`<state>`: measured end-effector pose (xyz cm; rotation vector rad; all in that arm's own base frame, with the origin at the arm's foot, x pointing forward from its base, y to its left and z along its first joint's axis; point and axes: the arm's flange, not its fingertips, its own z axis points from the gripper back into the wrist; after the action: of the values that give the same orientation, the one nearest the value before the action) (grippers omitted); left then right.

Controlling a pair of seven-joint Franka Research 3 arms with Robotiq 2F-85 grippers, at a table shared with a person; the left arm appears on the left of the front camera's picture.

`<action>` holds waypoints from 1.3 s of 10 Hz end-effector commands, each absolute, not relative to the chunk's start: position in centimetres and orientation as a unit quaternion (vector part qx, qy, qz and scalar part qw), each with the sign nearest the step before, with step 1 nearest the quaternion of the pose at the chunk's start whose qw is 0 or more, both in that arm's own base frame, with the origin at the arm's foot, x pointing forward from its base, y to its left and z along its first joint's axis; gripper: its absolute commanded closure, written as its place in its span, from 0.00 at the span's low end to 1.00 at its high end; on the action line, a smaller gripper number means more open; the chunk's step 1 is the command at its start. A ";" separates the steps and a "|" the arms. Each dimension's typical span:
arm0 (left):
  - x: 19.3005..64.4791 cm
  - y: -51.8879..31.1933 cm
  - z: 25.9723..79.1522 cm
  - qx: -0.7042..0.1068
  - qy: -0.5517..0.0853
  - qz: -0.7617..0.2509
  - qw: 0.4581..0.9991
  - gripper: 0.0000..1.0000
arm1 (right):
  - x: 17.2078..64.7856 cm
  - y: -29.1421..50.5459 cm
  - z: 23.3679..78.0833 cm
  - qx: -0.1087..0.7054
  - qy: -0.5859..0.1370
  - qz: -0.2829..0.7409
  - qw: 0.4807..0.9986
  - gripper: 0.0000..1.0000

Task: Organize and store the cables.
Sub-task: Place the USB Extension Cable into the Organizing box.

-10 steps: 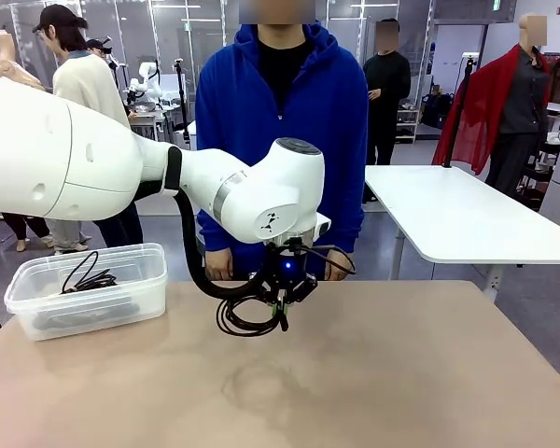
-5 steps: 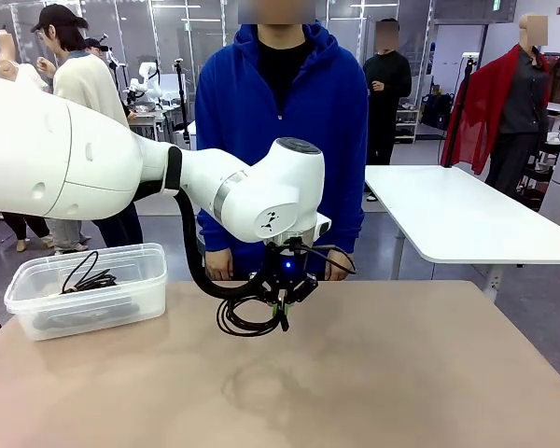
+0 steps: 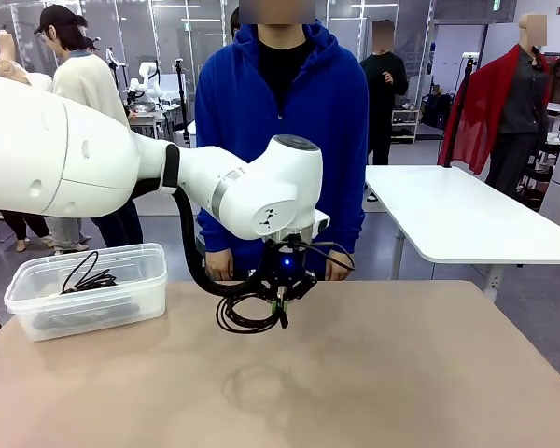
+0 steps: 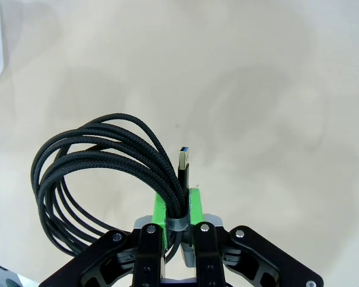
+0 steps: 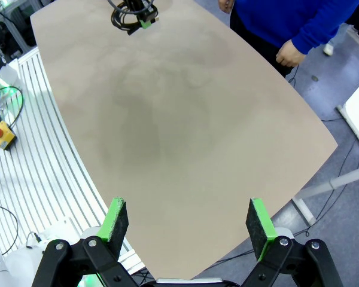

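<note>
Left gripper (image 3: 281, 313) clamped on coiled cable (image 4: 102, 173), lifted above table (image 3: 401, 373). Bin (image 3: 86, 289) at 9 o'clock holds one cable already. Right gripper (image 5: 188, 224) open, idle. Transfer pending.

The cable (image 4: 102, 161) has a braided, matt black sheath, and its plug (image 4: 183, 160) tip is shiny metal. The table (image 3: 401, 373) is smooth, matt beige, faintly mottled. The bin (image 3: 89, 291) is clear glossy plastic; the arm (image 3: 252, 191) shell is glossy white.
</note>
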<state>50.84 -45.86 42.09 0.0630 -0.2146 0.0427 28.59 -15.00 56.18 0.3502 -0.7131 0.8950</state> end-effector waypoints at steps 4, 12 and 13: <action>46.9 -37.9 47.0 -0.016 -0.139 -0.054 0.989 0.83 | 28.7 -15.0 56.2 0.162 -0.339 0.424 0.824 0.00; 44.7 -22.3 48.8 0.000 -0.173 -0.103 0.980 0.83 | 28.7 -15.0 56.2 0.162 -0.339 0.424 0.824 0.00; 44.5 -21.7 49.0 -0.028 -0.173 -0.102 0.979 0.83 | 28.7 -15.0 56.2 0.162 -0.339 0.424 0.824 0.00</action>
<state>45.30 -22.15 48.90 0.0171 -0.3240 -0.1866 28.58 -14.98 56.20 0.3484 -0.7120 0.8947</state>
